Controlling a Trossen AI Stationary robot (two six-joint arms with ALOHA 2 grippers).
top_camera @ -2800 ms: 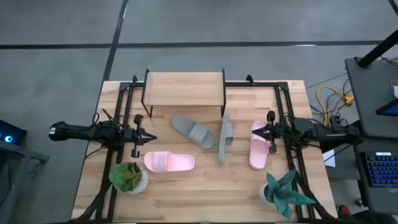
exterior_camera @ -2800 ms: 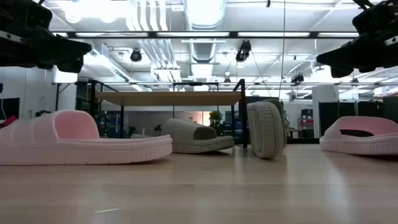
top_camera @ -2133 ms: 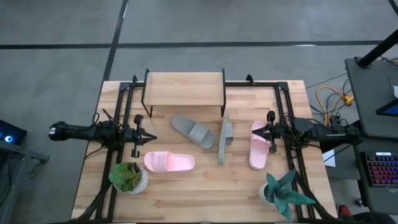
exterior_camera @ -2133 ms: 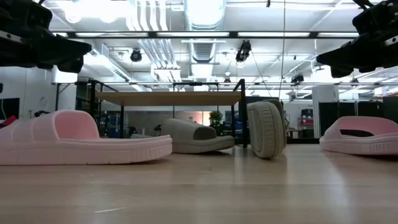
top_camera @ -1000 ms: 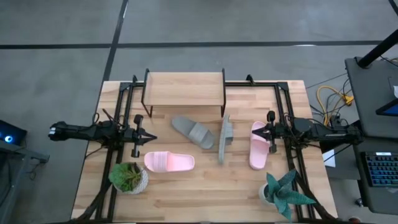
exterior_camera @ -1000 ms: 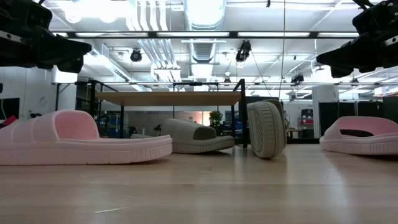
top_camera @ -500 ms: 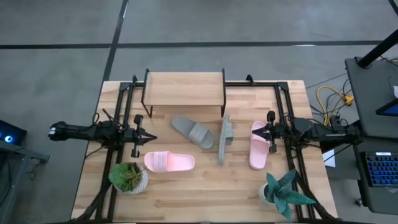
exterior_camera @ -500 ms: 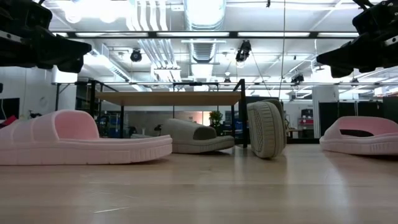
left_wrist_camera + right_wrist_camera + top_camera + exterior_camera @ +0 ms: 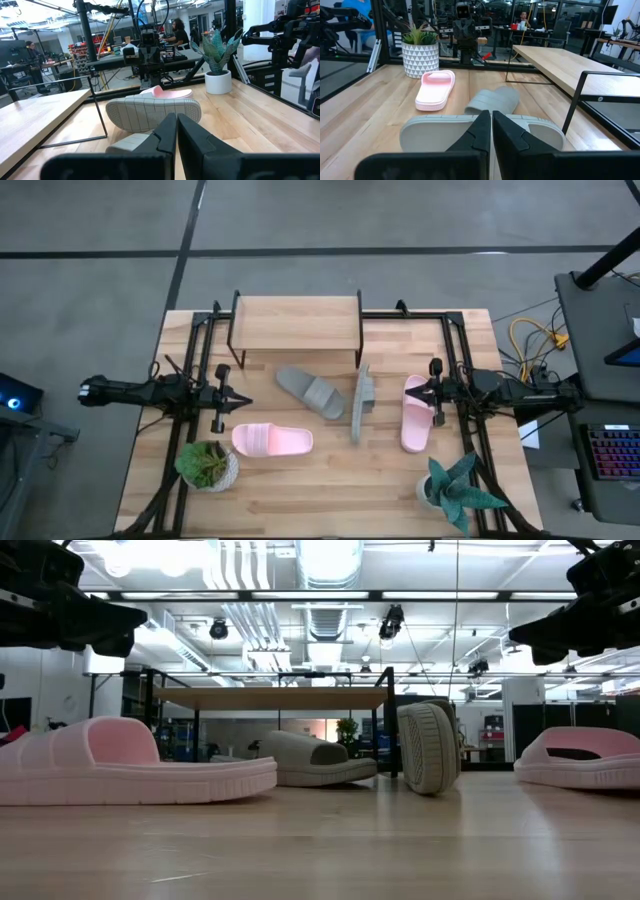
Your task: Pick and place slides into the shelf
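Four slides lie on the table in front of the shelf (image 9: 297, 323), which stands at the far edge on thin black legs. One grey slide (image 9: 310, 392) rests flat on its sole. The other grey slide (image 9: 362, 402) stands on its long side edge, sole showing (image 9: 152, 112). One pink slide (image 9: 272, 440) lies near the left, another (image 9: 416, 412) at the right. My left gripper (image 9: 243, 401) hangs shut at the table's left. My right gripper (image 9: 412, 393) hangs shut above the right pink slide's far end. Both are clear of the table (image 9: 130, 625) (image 9: 520, 635).
A potted green plant (image 9: 207, 465) stands at the near left. A spiky plant in a white pot (image 9: 455, 490) stands at the near right. Black frame rails (image 9: 190, 380) run along both table sides. Bare wood (image 9: 330, 490) lies along the near edge.
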